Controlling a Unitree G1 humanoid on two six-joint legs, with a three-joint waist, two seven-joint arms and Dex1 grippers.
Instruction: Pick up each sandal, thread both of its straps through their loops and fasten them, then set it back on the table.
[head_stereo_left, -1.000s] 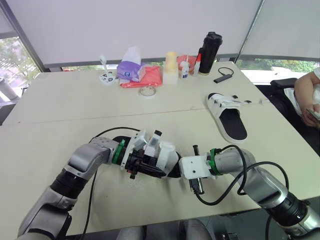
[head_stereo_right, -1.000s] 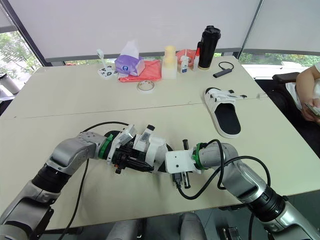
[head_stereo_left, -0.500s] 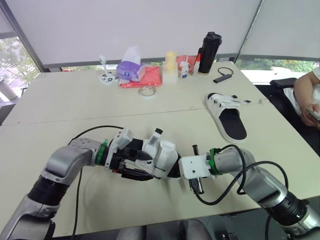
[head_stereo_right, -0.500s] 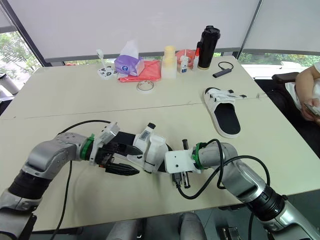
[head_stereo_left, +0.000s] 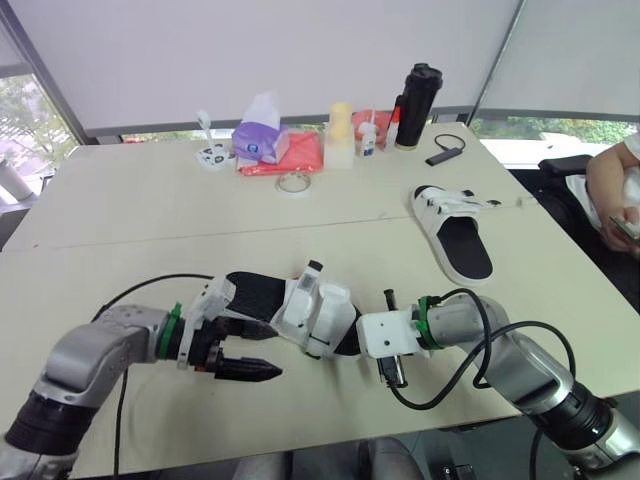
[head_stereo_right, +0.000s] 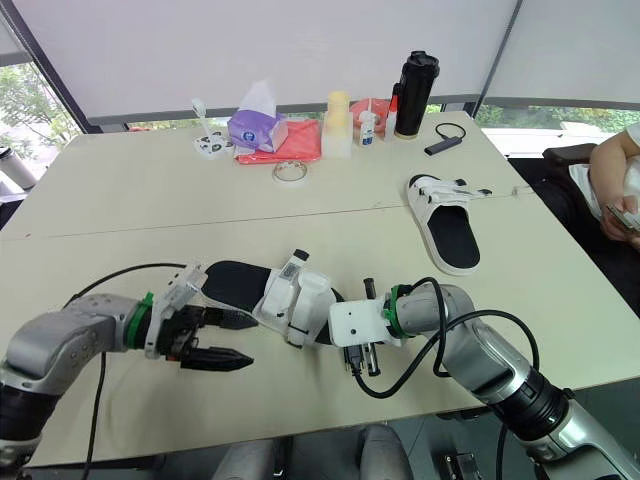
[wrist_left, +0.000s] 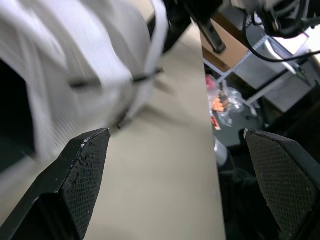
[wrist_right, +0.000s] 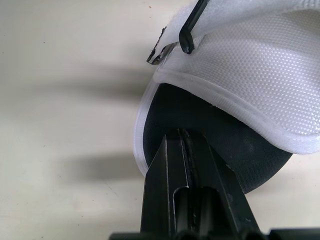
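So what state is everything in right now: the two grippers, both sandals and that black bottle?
Left gripper: open, holding nothing, beside the near sandal.
Right gripper: shut, empty, its tips pressing on the near sandal's footbed.
Near sandal: held down at one end, one strap end sticking up.
Far sandal: lying flat on the table, footbed up, untouched.
Black bottle: upright, lid on.

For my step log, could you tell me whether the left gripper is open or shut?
Open: the left gripper has its fingers wide apart, nothing between them, beside the sandal.
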